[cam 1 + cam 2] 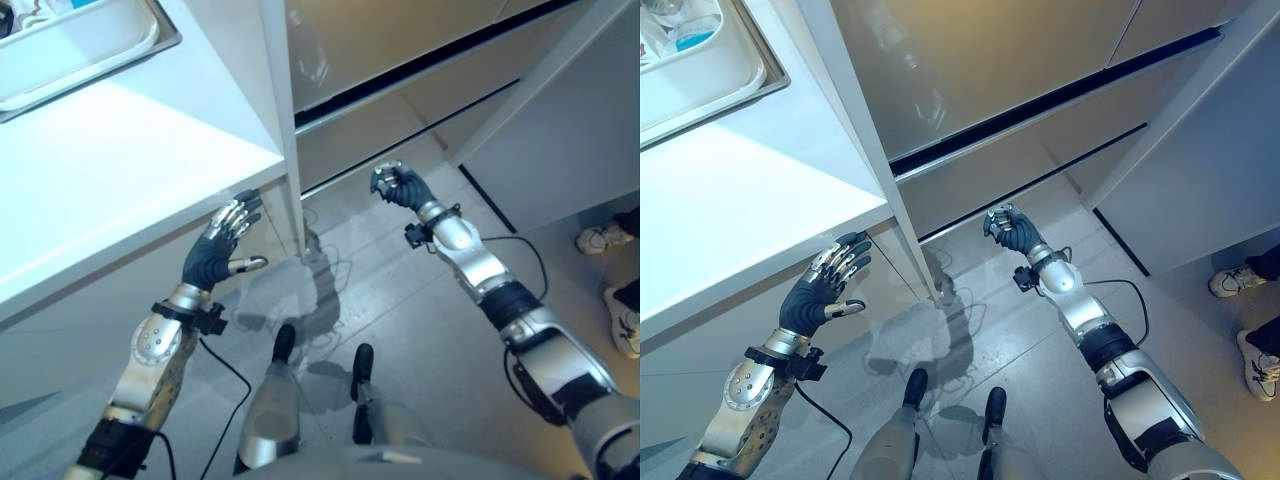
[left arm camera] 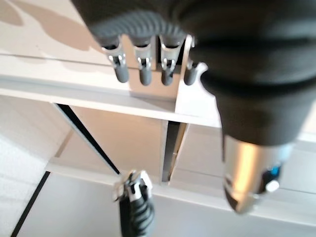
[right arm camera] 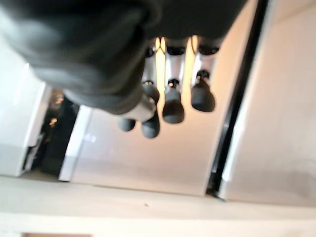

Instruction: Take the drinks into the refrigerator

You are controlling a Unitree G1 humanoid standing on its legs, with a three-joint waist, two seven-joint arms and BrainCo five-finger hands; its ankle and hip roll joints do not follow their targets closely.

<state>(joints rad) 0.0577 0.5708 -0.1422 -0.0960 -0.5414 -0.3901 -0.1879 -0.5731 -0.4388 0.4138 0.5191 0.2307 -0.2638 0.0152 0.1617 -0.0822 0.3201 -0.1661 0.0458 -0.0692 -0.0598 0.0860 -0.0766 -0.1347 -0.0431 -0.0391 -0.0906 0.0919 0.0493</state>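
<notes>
Beige refrigerator [image 1: 970,70] doors stand closed ahead, beside a white tabletop [image 1: 110,190]. Left hand [image 1: 222,240] hangs with fingers straight; right hand [image 1: 1006,228] is curled, empty. No drinks are visible. Opening well likely means hooking fingertips squarely into the dark door seam [image 1: 1040,105].

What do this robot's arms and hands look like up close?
Both arms are silver-grey metal with dark bands at the joints. The left hand and right hand each wear a dark ribbed cover over the back and wrist, with silver, dark-tipped fingers and a separate thumb.
</notes>
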